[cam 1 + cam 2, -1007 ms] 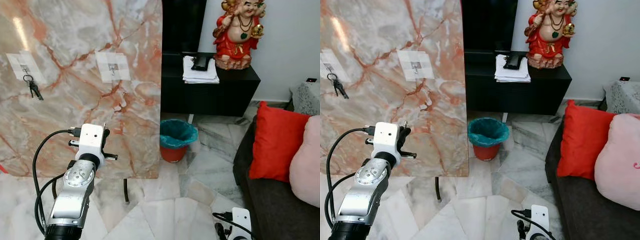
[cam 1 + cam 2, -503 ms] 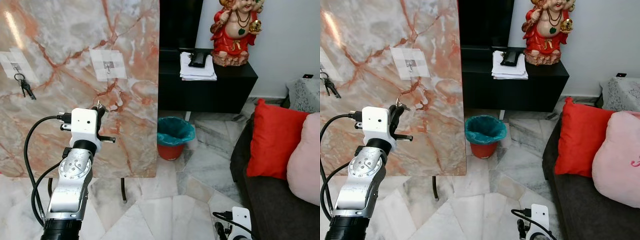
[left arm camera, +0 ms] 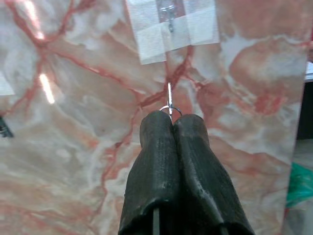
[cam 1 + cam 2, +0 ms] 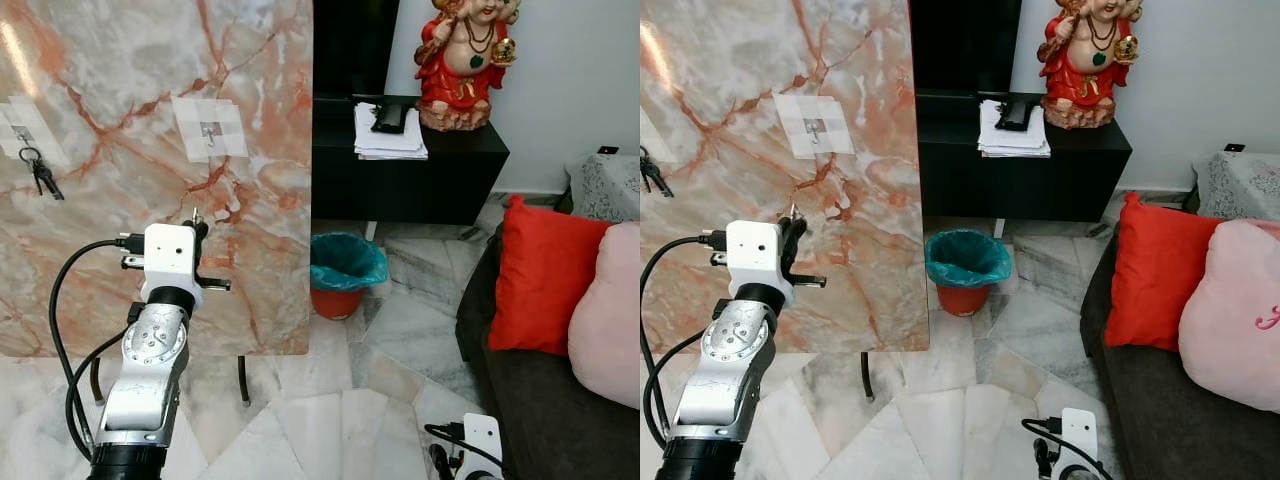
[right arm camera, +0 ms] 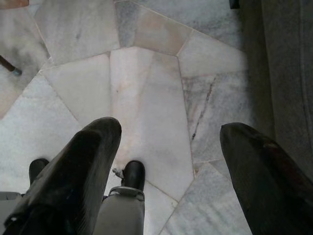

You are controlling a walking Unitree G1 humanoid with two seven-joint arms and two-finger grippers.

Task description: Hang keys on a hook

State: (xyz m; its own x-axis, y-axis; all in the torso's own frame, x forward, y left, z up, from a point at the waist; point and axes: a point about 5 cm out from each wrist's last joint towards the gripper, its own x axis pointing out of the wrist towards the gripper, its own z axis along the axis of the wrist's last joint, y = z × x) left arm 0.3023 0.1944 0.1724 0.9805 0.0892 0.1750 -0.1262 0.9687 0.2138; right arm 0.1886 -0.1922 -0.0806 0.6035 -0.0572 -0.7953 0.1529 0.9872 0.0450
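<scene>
I have the left gripper raised before an upright marble panel, its two black fingers pressed together on a key ring whose thin metal end sticks out past the tips. On the panel, at about 12 o'clock from the gripper, a small metal hook sits bare on a square of pale tape; nothing lies between gripper and hook but open marble. Out at 10 o'clock, near the picture's left edge, a second taped hook carries a dark bunch of keys. The left wrist view alone shows the pinched ring and the hook straight ahead of the fingertips; from the head camera the ring is a mere glint above the white wrist housing. The right gripper hangs low by the robot's side, fingers spread wide apart over the floor, its housing at 5 o'clock in the head views. The panel stands on thin dark legs over pale marble floor tiles. Beside its right edge are a red bin with a teal liner, a black cabinet bearing stacked papers and a red-robed figurine, and, at 3 o'clock, a dark sofa with a red cushion and a pink one.
</scene>
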